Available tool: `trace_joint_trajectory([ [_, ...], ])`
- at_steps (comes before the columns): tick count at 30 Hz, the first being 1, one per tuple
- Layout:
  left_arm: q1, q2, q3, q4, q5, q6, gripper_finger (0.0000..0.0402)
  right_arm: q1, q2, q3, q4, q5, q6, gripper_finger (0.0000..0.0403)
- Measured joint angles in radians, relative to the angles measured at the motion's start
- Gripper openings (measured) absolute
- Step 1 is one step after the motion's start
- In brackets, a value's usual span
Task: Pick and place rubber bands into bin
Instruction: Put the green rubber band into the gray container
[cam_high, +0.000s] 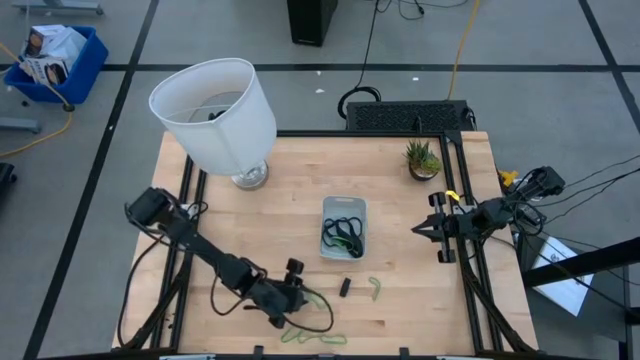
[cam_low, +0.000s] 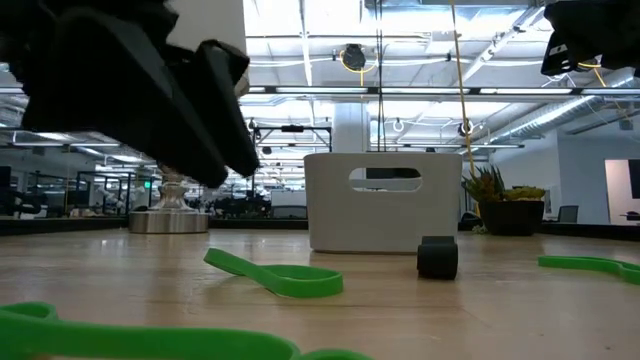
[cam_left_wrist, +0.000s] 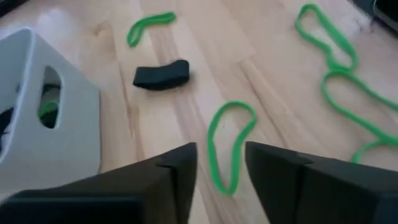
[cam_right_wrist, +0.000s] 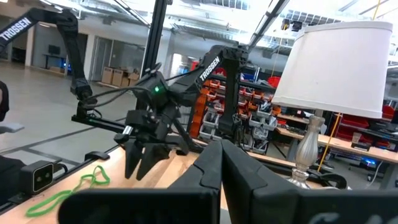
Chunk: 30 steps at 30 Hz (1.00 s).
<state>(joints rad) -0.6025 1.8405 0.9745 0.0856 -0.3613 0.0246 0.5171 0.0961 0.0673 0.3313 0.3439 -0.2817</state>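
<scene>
Grey floor (cam_high: 560, 110) with dark lines; ceiling strip lights (cam_low: 300, 45); red shelving (cam_right_wrist: 261, 106).

Three green rubber bands (cam_left_wrist: 231, 144) outside, one bin (cam_high: 343, 208)

The pale wooden worktop (cam_high: 300, 190) carries a white-shaded lamp (cam_high: 215, 115) and a small potted plant (cam_high: 423, 159) along its far side, the bin (cam_high: 344, 227) near the middle (dark bands inside), a small black block (cam_high: 345, 287), and loose green rubber bands (cam_high: 375, 288) toward the near edge.
</scene>
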Motion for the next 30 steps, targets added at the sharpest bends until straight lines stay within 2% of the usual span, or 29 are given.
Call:
trace_joint_trajectory([
  [4, 0.016, 0.021, 0.001, -0.004, 0.052, -0.008, 0.0199, 0.0, 0.0, 0.0, -0.001, 0.0, 0.005, 0.0],
  [7, 0.026, 0.047, 0.0, -0.002, 0.05, -0.007, 0.0219, 0.0, 0.0, 0.0, -0.006, 0.0, 0.006, 0.0],
  [17, 0.075, 0.135, 0.004, 0.049, 0.146, 0.01, 0.0223, 0.0, 0.003, 0.0, -0.012, 0.0, 0.033, 0.0],
  [21, 0.088, 0.137, 0.003, 0.047, 0.207, 0.02, 0.0176, 0.0, 0.003, 0.0, -0.016, 0.0, 0.034, 0.0],
  [25, 0.099, 0.139, 0.003, 0.041, 0.285, 0.024, 0.0082, 0.0, 0.003, 0.0, -0.017, 0.0, 0.034, 0.0],
  [27, 0.101, 0.139, 0.002, 0.042, 0.292, 0.028, 0.003, 0.0, 0.003, 0.0, -0.017, 0.0, 0.034, 0.0],
  [28, 0.103, 0.138, 0.002, 0.046, 0.292, 0.032, 0.0016, 0.0, 0.003, 0.0, -0.018, 0.0, 0.034, 0.0],
  [30, 0.104, 0.127, 0.001, 0.052, 0.29, 0.056, 0.0013, 0.0, 0.003, 0.0, -0.022, 0.0, 0.035, 0.0],
])
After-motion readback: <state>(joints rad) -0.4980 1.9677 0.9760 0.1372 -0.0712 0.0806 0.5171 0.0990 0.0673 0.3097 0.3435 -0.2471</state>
